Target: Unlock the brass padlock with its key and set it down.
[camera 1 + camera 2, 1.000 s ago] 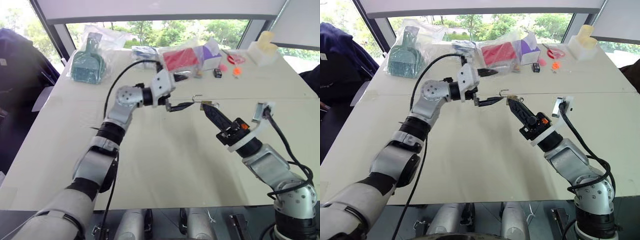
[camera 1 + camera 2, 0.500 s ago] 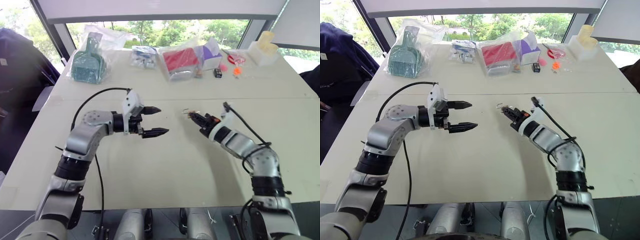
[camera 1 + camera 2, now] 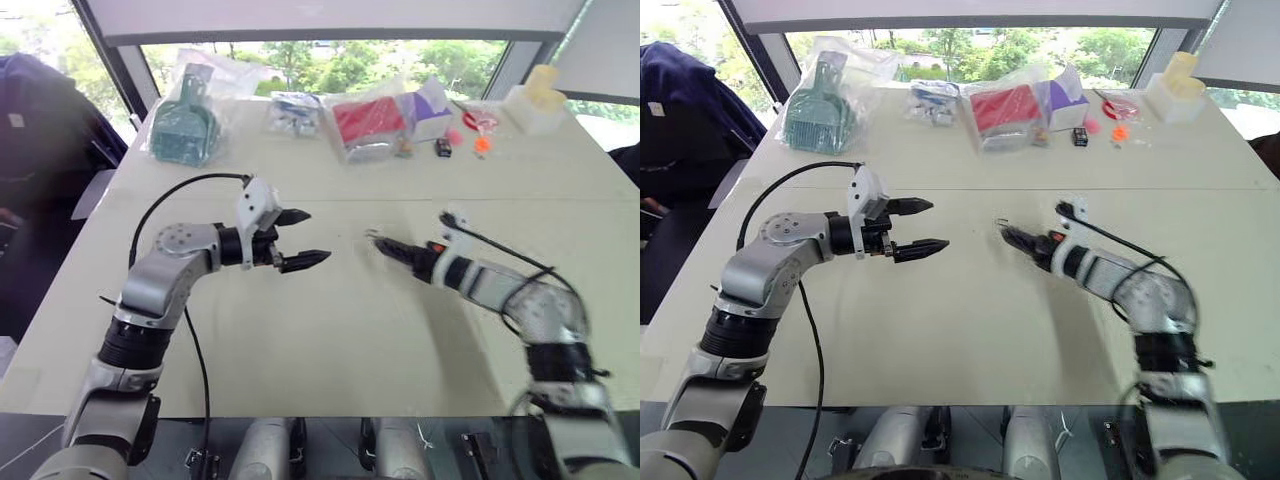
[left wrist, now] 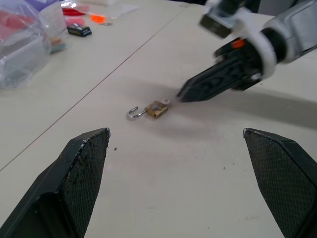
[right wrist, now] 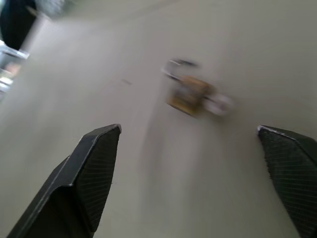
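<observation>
Your left fingers [image 4: 84, 163] stand wide apart with nothing between them, the left gripper [image 3: 302, 238] hanging above the middle of the table [image 3: 330, 340]. Your right fingers [image 5: 94, 168] are spread wide too, empty; the right gripper [image 3: 392, 247] points at the padlock [image 4: 156, 108] from just beside it. The padlock lies flat on the table near its centre, shackle swung open, with the key [image 4: 165, 102] in its body, on the side toward the right gripper's tip.

The table is a plain cream surface crossed by one seam, under a window with trees outside. Along the far edge you have one bagged green brush [image 3: 185, 125], one small clear bag [image 3: 295, 112], one bagged red box [image 3: 365, 122], one purple and white carton [image 3: 428, 110], one black cube [image 3: 443, 147], a few small orange bits [image 3: 482, 144] and one pale block [image 3: 540, 95] at the far right corner.
</observation>
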You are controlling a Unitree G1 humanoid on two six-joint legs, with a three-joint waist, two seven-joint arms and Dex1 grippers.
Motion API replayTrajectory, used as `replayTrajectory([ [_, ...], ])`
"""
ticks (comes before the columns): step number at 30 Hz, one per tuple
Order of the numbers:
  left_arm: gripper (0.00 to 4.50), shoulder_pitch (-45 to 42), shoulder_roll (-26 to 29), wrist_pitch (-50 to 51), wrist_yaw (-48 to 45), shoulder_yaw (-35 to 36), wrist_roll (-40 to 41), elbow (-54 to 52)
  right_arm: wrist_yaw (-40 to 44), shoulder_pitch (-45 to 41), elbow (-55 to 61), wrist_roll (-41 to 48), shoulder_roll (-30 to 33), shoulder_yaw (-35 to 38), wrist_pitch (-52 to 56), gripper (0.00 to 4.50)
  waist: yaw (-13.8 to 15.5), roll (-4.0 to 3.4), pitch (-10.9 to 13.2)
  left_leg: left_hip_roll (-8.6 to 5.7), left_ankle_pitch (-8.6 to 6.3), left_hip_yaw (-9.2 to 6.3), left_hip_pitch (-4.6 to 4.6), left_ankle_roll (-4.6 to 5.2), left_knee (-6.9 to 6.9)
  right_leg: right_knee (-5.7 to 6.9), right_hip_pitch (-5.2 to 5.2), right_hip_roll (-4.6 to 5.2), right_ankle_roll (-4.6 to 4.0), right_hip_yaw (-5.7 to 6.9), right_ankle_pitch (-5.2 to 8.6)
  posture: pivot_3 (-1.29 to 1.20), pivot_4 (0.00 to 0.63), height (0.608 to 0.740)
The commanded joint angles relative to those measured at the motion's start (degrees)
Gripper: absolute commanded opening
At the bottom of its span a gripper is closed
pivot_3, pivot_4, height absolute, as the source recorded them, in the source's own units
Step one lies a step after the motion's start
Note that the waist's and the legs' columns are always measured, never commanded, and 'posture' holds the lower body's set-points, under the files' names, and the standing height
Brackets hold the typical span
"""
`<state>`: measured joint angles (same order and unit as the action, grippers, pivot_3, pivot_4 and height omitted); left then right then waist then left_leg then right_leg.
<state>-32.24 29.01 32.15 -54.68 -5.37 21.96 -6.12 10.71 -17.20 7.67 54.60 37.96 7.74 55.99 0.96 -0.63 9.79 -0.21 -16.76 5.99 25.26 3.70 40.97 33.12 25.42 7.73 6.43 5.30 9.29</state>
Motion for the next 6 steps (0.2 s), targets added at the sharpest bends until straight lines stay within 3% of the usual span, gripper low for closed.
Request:
replayTrajectory([
  [1, 4.5, -0.51, -0.51, -0.6, 0.41, 1.11, 1.21, -0.59, 3.05, 6.1, 13.37, -1.17, 5.02, 4.74, -0.25, 4.29, -0.24, 0.0, 0.01, 0.02, 0.0, 0.0, -0.01, 0.0, 0.0, 0.01, 0.01, -0.02, 0.01, 0.0, 0.0, 0.0, 0.15, 0.735],
  [6, 4.5, 1.57, -0.61, 1.4, 0.56, 1.55, 2.92, -1.45, 9.2, 18.24, 25.3, 6.14, 3.53, 19.36, -5.79, 4.29, -0.19, 0.0, 0.01, 0.14, -0.05, -0.02, -0.12, 0.08, -0.12, 0.08, 0.03, -0.12, 0.17, 0.01, -0.08, 0.0, 0.15, 0.735],
])
